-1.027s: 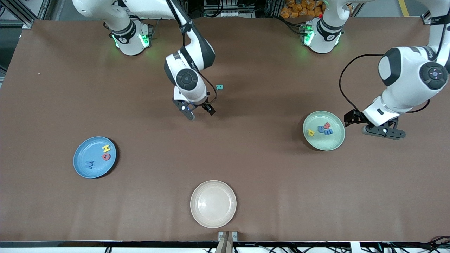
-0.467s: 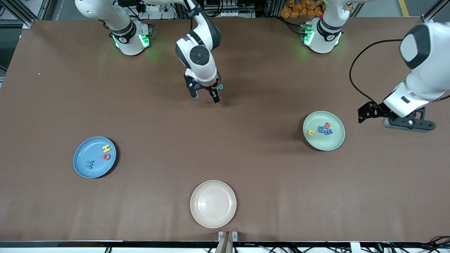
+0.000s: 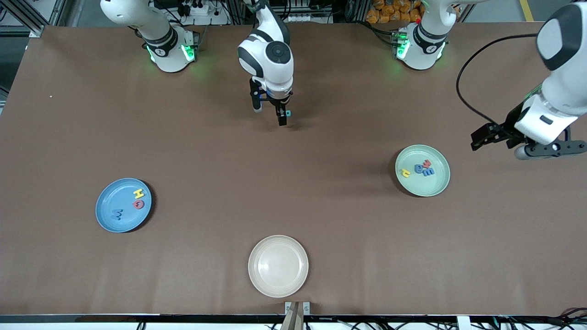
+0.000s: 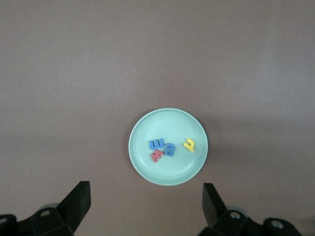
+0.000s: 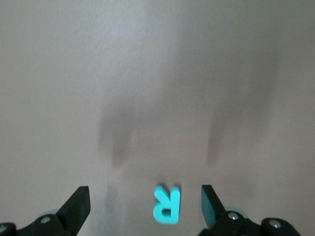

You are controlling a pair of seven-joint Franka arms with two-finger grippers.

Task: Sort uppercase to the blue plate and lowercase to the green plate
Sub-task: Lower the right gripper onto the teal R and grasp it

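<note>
The right gripper (image 3: 271, 114) hangs spread wide over the teal R (image 5: 166, 204), lying flat mid-table near the bases. Foam: probably light, squashy; pinch its edges. The left gripper (image 3: 532, 146) waits, spread.

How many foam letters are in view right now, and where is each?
8. Yellow H, red Q and blue W lie in the blue plate; four lowercase letters in the green plate; teal R on the table beneath the open right gripper.

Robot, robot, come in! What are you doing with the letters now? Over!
Right gripper open, fingers over teal R. Left gripper open, waiting beside green plate. Nothing in the way.
</note>
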